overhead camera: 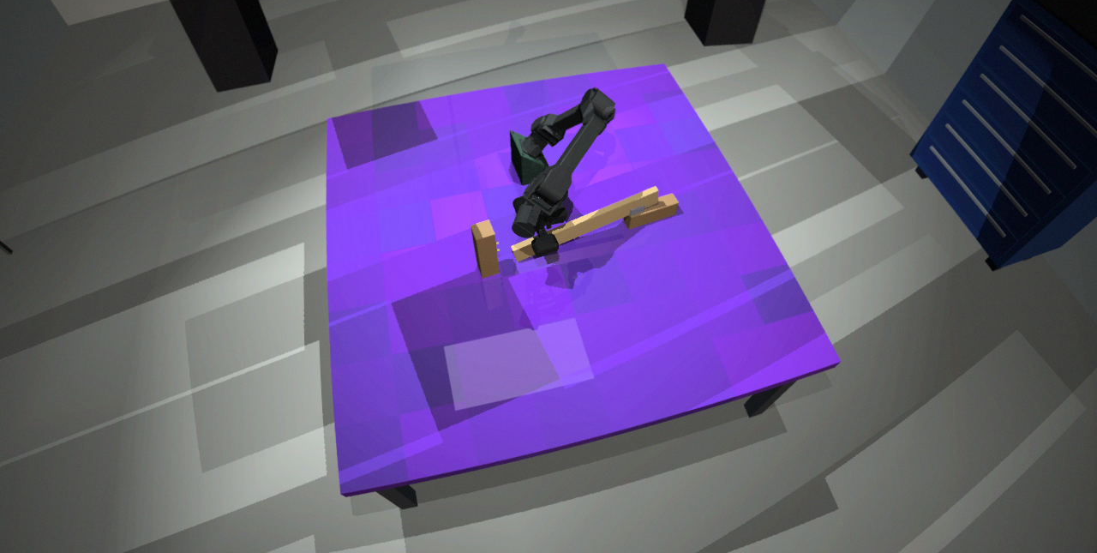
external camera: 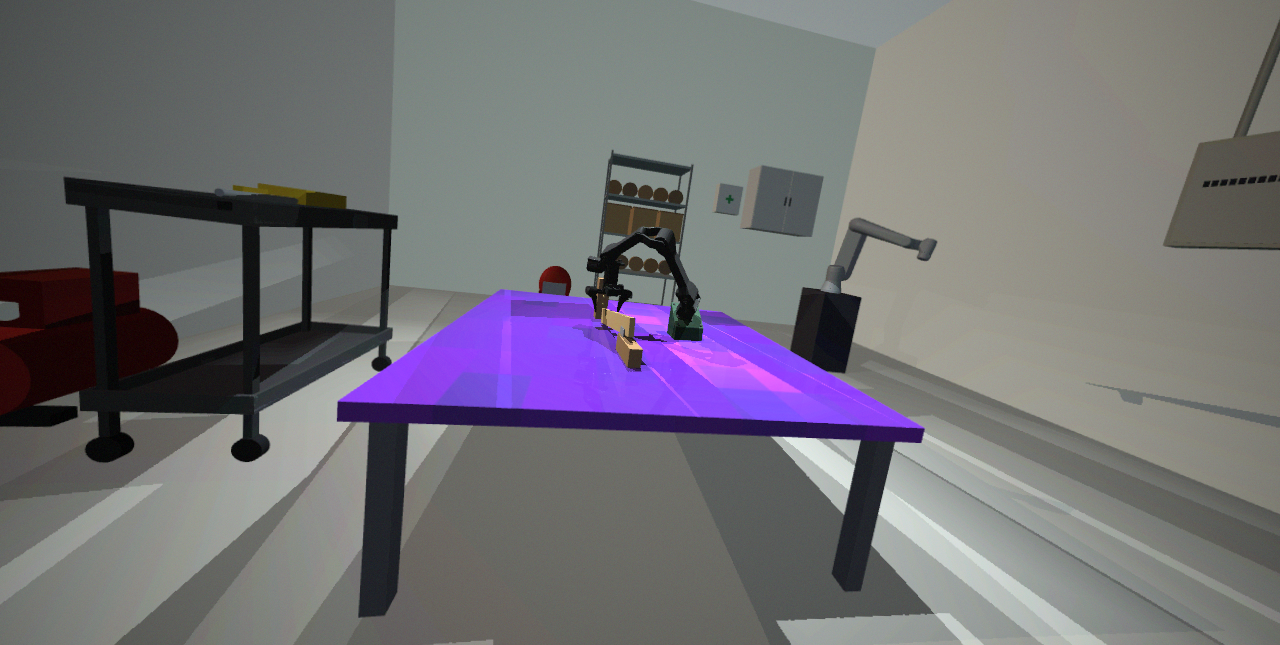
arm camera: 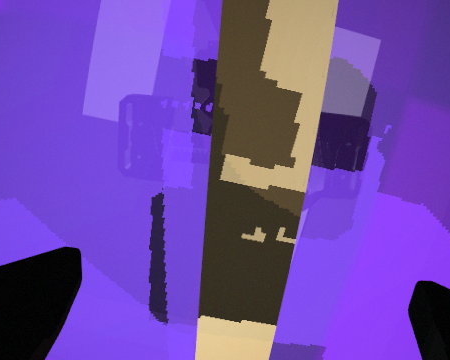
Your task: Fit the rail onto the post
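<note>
one long wooden rail (overhead camera: pixel 602 221) (external camera: pixel 617 321) (arm camera: pixel 250 280), pale and square-edged, is shown slanting: its right end, in the view from above, is raised in the bracket (overhead camera: pixel 637 210) of the low block (overhead camera: pixel 656 215) (external camera: pixel 629 353), and its left end is low over the worktop (overhead camera: pixel 651 411) (external camera: pixel 554 390) (arm camera: pixel 25 150), just beside but apart from the upright post (overhead camera: pixel 484 250) (external camera: pixel 601 285) and its pegs (overhead camera: pixel 497 246). the pincer (overhead camera: pixel 550 231) (external camera: pixel 607 304) (arm camera: pixel 249 284) stands wide and holds nothing; in the wrist view its fingers lie to either side of the rail, well apart from it. handling, as judged: stiff, fairly light for its length, not fragile; the flat side faces should grip well, provided the fingers close squarely. the place to take hold is near the left end, where the pincer is now, leaving the end face free for the pegs. a grip there must bear the tilt; a loose one could let the rail pivot, and a hard pull could draw the raised end from its bracket.
</note>
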Controlling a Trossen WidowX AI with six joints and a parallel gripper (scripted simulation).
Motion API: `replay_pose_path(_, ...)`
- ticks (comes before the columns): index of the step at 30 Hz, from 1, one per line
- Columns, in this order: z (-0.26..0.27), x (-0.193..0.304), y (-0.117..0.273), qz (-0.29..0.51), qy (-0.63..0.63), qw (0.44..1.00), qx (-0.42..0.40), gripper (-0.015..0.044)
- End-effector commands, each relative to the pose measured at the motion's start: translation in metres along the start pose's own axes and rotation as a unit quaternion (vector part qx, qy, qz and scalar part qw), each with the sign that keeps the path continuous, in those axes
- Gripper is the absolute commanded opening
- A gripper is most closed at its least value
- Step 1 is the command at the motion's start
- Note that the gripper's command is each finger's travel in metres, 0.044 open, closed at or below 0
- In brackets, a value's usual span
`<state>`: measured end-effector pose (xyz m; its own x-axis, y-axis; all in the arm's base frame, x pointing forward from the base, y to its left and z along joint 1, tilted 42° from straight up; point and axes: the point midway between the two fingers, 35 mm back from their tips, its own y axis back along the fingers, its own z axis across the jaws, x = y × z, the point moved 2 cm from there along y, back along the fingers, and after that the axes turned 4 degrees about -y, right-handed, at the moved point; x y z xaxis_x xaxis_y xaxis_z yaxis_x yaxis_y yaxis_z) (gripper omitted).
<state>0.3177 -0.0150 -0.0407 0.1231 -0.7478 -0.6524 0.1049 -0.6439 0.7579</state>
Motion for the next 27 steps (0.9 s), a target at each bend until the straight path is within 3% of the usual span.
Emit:
replay_pose_path(1,0.001,-0.001,-0.006,-0.002,-0.003,1.000,0.000,0.0440)
replay_pose_path(21,0.003,-0.002,-0.036,-0.003,-0.001,1.000,0.000,0.0440)
replay_pose_path(27,0.003,-0.002,-0.036,-0.003,-0.001,1.000,0.000,0.0282)
